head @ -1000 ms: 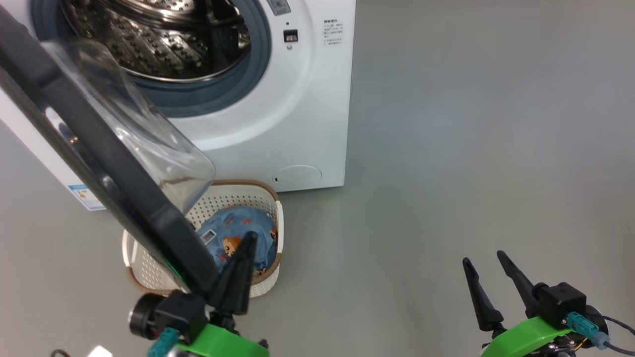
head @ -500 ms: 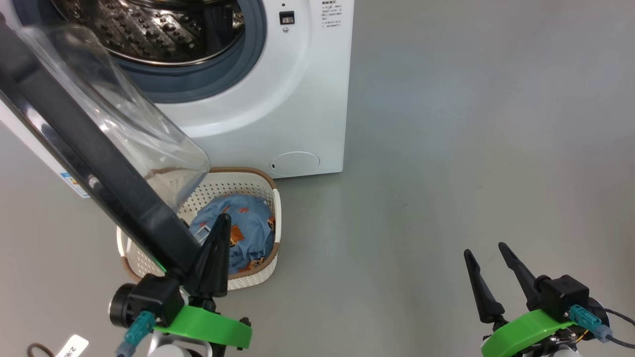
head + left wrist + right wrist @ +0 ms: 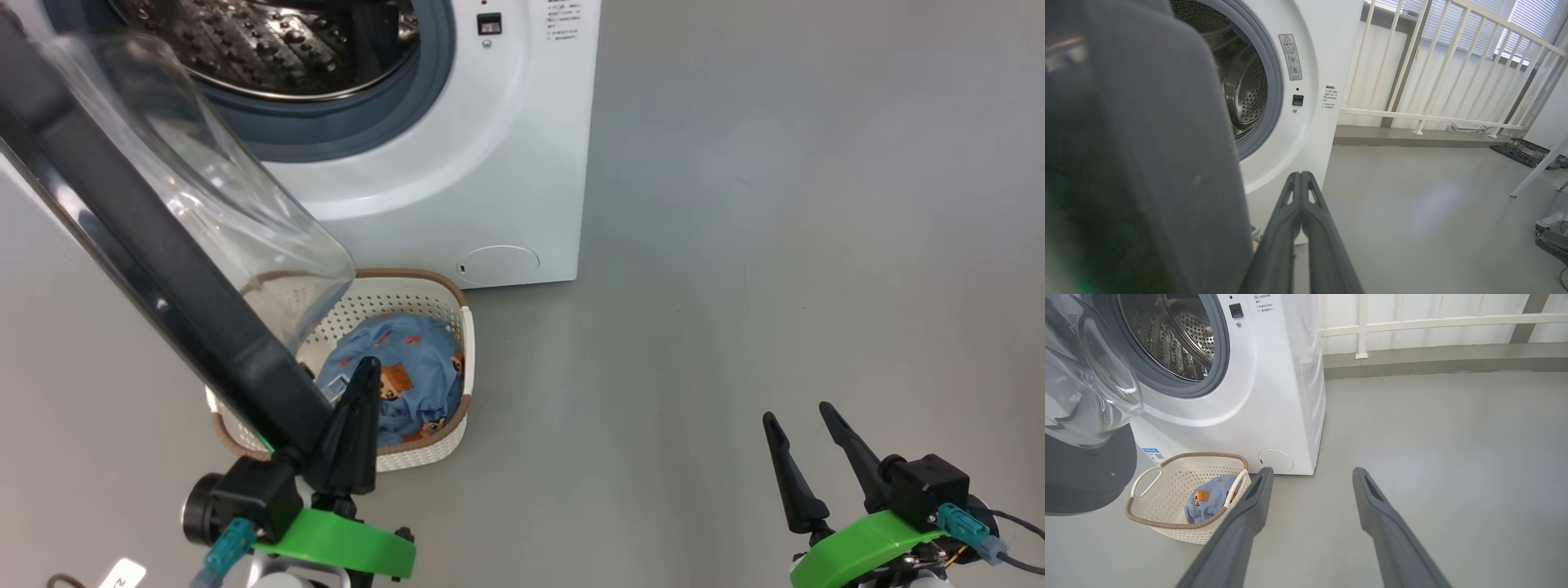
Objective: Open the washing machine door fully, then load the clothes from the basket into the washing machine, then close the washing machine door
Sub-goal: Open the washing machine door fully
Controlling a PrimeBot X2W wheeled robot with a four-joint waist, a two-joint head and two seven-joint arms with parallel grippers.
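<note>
1. A bare grey floor (image 3: 735,245) runs back to a white railing (image 3: 1433,61). The washing machine (image 3: 506,163) stands on it, its steel drum (image 3: 286,49) open to view.
2. The washing machine door (image 3: 163,286) stands swung out from the front, its black rim nearly edge-on in the head view. Its glass bowl faces the basket (image 3: 392,304), which sits on the floor just before the machine with the clothes (image 3: 408,376) lying in it.
3. The left gripper (image 3: 363,376) has its jaws pressed together with nothing between them. They lie along the bowl side of the rim's free end, just beside it and seemingly touching (the rim hides the contact itself).
4. The right gripper (image 3: 796,415) hangs low over the floor with its jaws spread and empty, well apart from door, basket and machine.
5. The step in hand looks to be the opening, not yet finished, since the door overhangs the basket.
6. To do it well, push with the flat of the closed fingers on the black rim, not the glass. Follow the door's arc round its hinge so the contact does not slide off the end.
7. Hold the tips above the basket's brown rim and the clothes to avoid dragging either along. Ease off once the hinge gives no more.
</note>
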